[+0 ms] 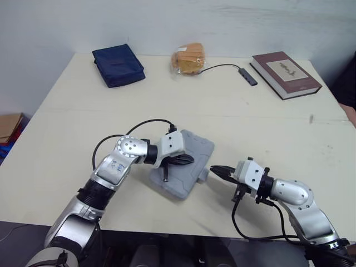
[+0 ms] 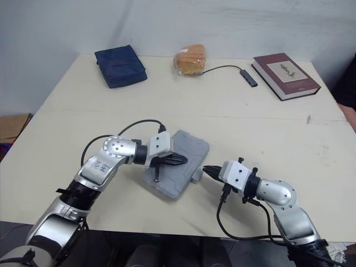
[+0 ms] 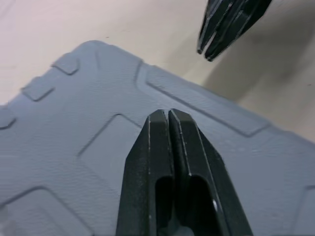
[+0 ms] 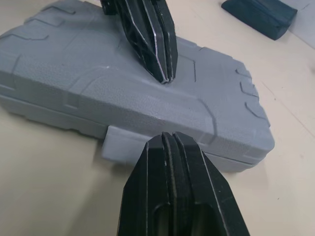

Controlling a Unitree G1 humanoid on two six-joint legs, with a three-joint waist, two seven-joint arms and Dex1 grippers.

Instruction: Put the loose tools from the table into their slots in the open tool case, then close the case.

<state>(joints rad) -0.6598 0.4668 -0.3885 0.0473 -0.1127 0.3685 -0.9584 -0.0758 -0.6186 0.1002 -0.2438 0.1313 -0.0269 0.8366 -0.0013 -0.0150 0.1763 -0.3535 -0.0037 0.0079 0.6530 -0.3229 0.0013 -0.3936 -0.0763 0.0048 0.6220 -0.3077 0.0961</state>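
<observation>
The grey plastic tool case (image 1: pixel 183 164) lies closed and flat on the table near its front edge. My left gripper (image 1: pixel 191 159) is shut, its fingertips resting on the case lid (image 3: pixel 74 147). My right gripper (image 1: pixel 214 169) is also shut and empty, its tips just off the case's right side, close to the handle tab (image 4: pixel 123 145). In the right wrist view the left gripper's fingers (image 4: pixel 152 39) press down on the lid. No loose tools are in sight.
At the table's far side lie a dark blue pouch (image 1: pixel 118 65), a bag of bread (image 1: pixel 189 59), a USB hub with cable (image 1: pixel 247 75) and a maroon book (image 1: pixel 285 74). A cardboard box (image 1: pixel 8 127) stands on the floor at left.
</observation>
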